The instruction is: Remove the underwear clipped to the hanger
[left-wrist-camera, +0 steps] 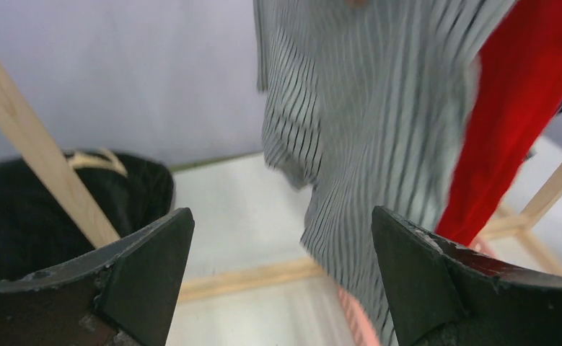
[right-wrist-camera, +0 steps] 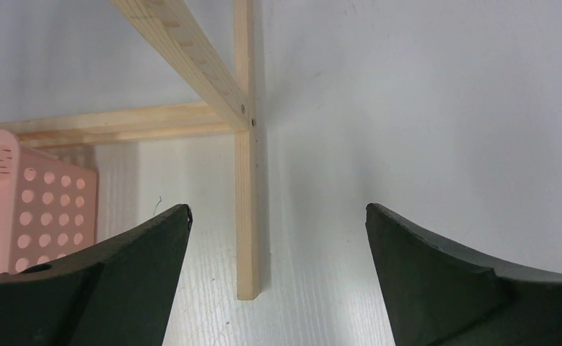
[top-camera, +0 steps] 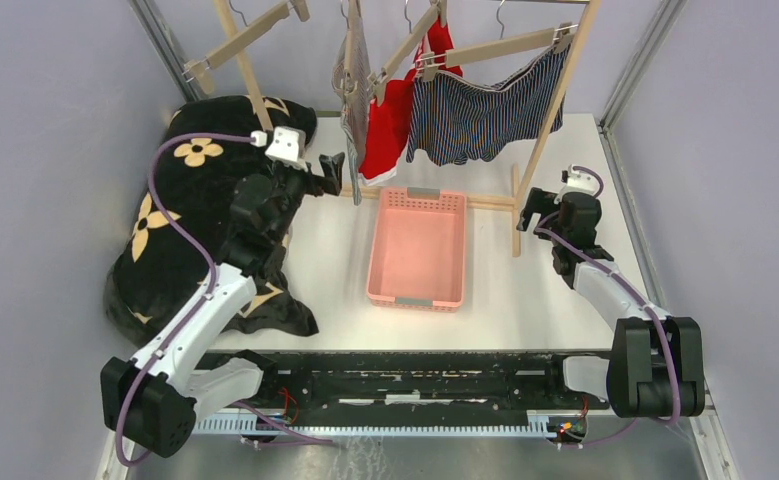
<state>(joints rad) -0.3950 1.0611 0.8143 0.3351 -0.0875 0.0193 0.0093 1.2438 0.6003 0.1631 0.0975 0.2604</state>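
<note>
Clipped to wooden hangers [top-camera: 490,48] on the wooden rack [top-camera: 550,110], from left to right: grey-and-white striped briefs [top-camera: 353,90], red briefs [top-camera: 390,130] with white waistband, dark blue striped boxers [top-camera: 485,115]. Below these, on the white table [top-camera: 505,290]: pink perforated basket [top-camera: 417,297].

Left gripper [top-camera: 330,172]: fingers wide apart, nothing between them, raised just beside the striped briefs' lower part, next to the black flowered blanket [top-camera: 175,220].

Right gripper [top-camera: 533,205]: fingers wide apart, empty, low near the rack's right foot.

A robotics lab test cell: plain grey panel walls [top-camera: 55,120] in aluminium framing [top-camera: 633,70] enclose a white table [top-camera: 525,290], where a black mounting rail [top-camera: 415,385] along the near edge carries two cabled robot arms [top-camera: 200,310].
</note>
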